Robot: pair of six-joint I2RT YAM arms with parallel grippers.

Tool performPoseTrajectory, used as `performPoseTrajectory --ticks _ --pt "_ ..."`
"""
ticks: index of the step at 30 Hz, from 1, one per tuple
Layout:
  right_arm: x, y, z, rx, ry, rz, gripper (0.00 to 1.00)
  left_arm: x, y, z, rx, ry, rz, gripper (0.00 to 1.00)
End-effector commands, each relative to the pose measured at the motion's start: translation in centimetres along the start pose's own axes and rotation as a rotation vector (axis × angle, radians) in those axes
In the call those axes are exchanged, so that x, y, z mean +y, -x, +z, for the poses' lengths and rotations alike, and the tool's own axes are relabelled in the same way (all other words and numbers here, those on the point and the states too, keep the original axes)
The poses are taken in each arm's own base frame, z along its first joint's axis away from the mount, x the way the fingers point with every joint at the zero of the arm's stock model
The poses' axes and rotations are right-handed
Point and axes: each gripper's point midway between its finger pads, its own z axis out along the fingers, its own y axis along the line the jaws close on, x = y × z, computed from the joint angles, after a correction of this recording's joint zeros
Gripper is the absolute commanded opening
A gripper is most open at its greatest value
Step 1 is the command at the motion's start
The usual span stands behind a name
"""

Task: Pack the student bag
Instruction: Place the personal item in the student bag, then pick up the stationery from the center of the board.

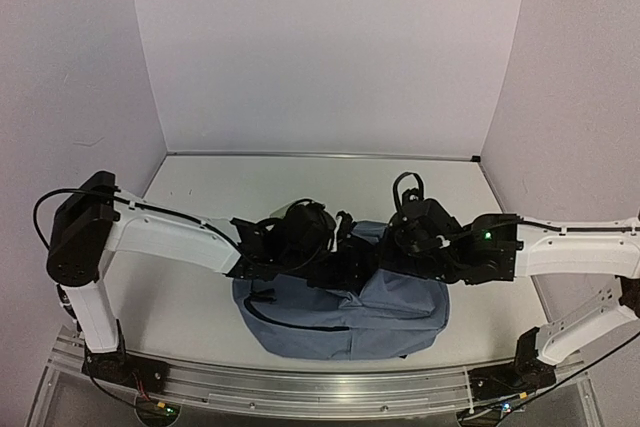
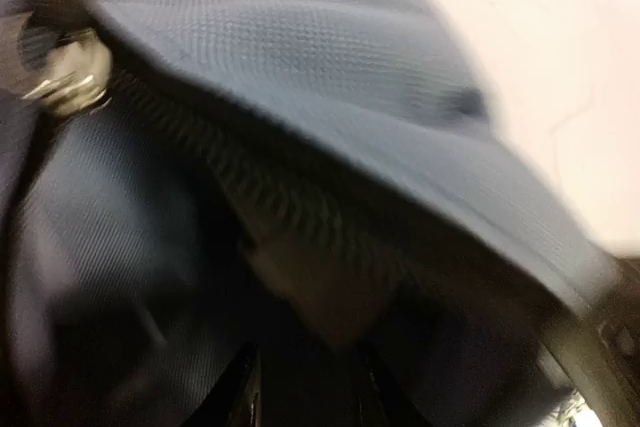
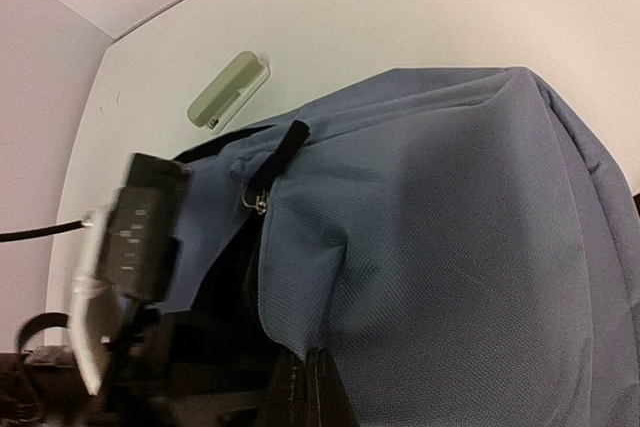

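Note:
The grey-blue student bag [image 1: 345,315] lies at the table's near middle, its dark opening facing away from the arm bases. My left gripper [image 1: 322,245] reaches into that opening. In the left wrist view its fingers [image 2: 250,399] stand apart inside the dark lining, with the gripper [image 2: 308,402] just behind a blurred brownish shape [image 2: 318,287] that I cannot identify. My right gripper [image 1: 402,239] is shut on the fabric edge of the opening [image 3: 300,332] and holds it up; its fingertips [image 3: 325,392] are pressed together. A metal zip pull [image 3: 254,197] hangs at the opening.
A small pale green-white block [image 3: 228,89] lies on the white table beyond the bag. The left arm's wrist [image 3: 135,237] fills the left of the right wrist view. Lilac walls close in the table on three sides.

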Motion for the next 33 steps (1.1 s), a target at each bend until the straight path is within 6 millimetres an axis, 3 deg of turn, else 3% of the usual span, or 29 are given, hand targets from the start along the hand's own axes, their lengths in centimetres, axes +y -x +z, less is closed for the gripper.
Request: performPoseTrajectory --ticks 1,5,9,17,23,28,33 --pt "-2.0 -0.9 -1.0 0.026 -0.01 0.045 0.0 -3.6 1.6 -5.0 -0.082 -0.066 0.101 0.35" --pt "-3.4 -2.0 -1.4 0.06 -0.017 0.062 0.0 -3.1 1.6 -7.5 -0.092 -0.026 0.146 0.45" --pt "-4.2 -2.8 -1.5 0.09 -0.03 0.065 0.0 -2.6 3.7 -10.3 -0.143 0.029 0.175 0.53" --pt "-6.3 -1.7 -3.2 0.062 -0.107 0.04 0.0 4.5 10.8 -14.0 -0.294 0.16 0.038 0.62" --pt "-8.7 0.7 -5.6 -0.034 -0.202 0.059 0.0 7.2 13.1 -14.0 -0.317 0.208 -0.003 0.63" --pt "-10.7 2.4 -6.6 -0.11 -0.332 0.029 0.0 10.3 13.8 -12.6 -0.278 0.215 -0.087 0.64" --pt "-11.0 3.1 -6.7 -0.141 -0.383 0.013 0.0 13.2 15.2 -10.7 -0.239 0.275 -0.073 0.67"
